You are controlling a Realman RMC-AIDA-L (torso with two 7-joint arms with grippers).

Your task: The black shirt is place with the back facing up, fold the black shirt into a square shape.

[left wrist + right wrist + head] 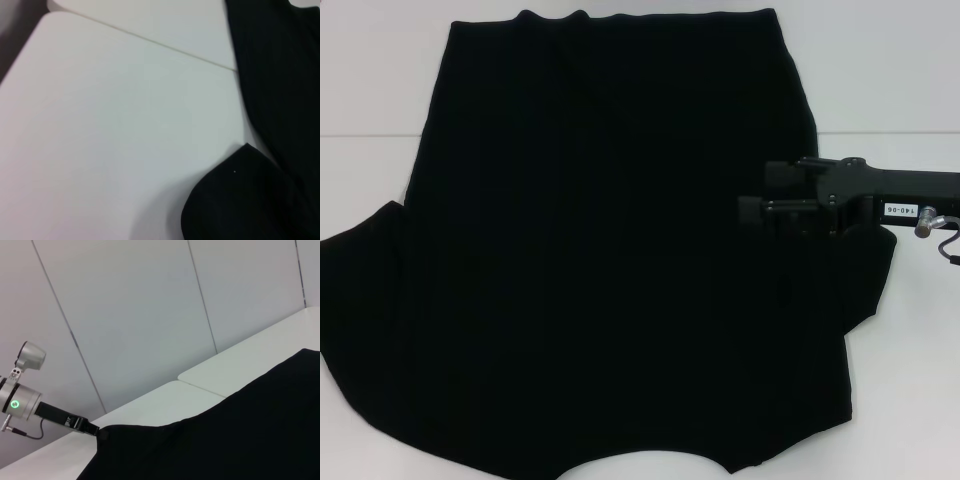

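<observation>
The black shirt (610,250) lies spread flat on the white table (380,90) and fills most of the head view, with one sleeve at the left (355,270). My right gripper (752,190) hovers over the shirt's right side, its two fingers apart and nothing seen between them. My left gripper is outside the head view. It shows far off in the right wrist view (97,432), at the shirt's edge (150,430). The left wrist view shows a sleeve end (240,200) and the shirt's side (280,75) on the table.
The table is two white tops joined by a seam (890,135). Bare table lies left of the shirt (110,130) and at the right (910,70). A grey panelled wall (150,305) stands behind the table.
</observation>
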